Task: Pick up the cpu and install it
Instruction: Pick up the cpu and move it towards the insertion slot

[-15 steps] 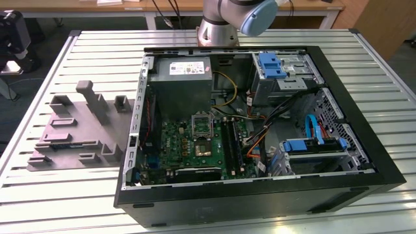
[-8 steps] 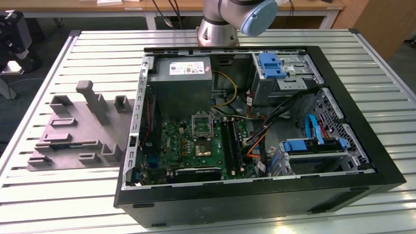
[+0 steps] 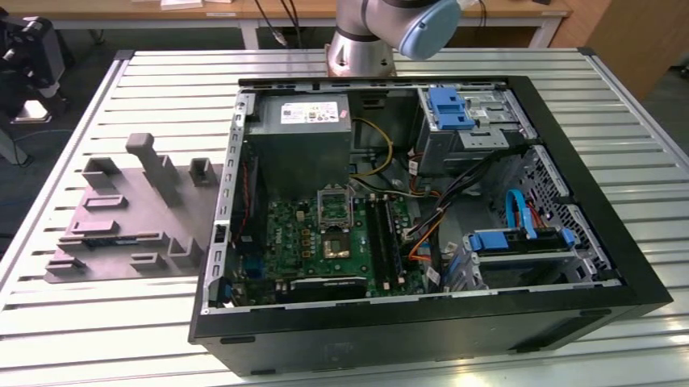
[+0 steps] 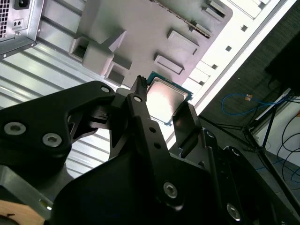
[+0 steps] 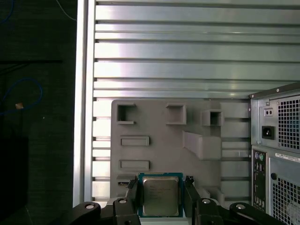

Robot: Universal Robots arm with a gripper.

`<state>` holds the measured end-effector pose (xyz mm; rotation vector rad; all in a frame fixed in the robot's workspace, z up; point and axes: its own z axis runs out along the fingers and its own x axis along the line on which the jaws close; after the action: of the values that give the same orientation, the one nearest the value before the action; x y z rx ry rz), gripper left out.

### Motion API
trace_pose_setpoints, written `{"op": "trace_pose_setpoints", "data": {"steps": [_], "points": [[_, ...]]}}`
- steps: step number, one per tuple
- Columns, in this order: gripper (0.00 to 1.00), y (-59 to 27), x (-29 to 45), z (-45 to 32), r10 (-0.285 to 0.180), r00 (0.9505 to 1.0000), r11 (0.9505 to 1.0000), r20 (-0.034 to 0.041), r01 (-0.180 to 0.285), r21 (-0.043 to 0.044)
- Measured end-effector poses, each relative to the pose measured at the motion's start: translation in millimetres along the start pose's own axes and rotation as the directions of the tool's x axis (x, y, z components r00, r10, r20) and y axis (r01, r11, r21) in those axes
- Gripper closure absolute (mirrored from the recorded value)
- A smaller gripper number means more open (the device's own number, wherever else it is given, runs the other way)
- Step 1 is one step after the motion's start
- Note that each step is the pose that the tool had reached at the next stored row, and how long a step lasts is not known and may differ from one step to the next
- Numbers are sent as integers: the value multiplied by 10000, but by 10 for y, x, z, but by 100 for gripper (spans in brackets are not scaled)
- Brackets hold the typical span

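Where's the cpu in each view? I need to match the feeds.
First wrist view: cpu held in the gripper, over the tray edge.
Second wrist view: cpu in the gripper, tray behind it.
Exterior view: the shared landmark, the tray, lies on the exterior view's left of the case.

Nothing fancy here: the silver-grey robot arm with a blue joint cap (image 3: 372,32) is seen planted upright at the far edge of the slatted metal table (image 3: 119,322) in the exterior view. In both wrist views the black two-finger gripper (image 5: 160,186) (image 4: 164,99) is clamped on the small square silvery-topped cpu (image 5: 160,197), with one finger (image 5: 132,191) pressed against each side.
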<state>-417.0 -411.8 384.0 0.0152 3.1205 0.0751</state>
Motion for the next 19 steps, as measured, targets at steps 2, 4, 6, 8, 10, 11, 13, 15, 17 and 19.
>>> {"op": "trace_pose_setpoints", "data": {"steps": [2, 4, 6, 8, 10, 11, 13, 15, 17, 19], "points": [[53, 0, -4, 0, -1, 10000, 10000, 0, 1, 0], [53, 0, -8, 0, 0, 10000, 10000, -1, 0, 1], [53, 0, -15, 1, 0, 10000, 10000, 1, 0, -1], [53, 0, -19, 1, 0, 10000, 10000, 1, 0, 0], [53, 0, -29, 1, 0, 10000, 10000, 0, 0, 0], [53, 0, -31, 1, 0, 10000, 10000, 0, 0, 0], [53, 0, -36, 1, 0, 10000, 10000, 1, 0, -1], [53, 0, -40, 1, 0, 10000, 10000, 0, 0, 0], [53, 0, -44, 1, 0, 10000, 10000, 0, 0, 0], [53, 0, -48, 1, 0, 10000, 10000, 1, 0, 0]]}}
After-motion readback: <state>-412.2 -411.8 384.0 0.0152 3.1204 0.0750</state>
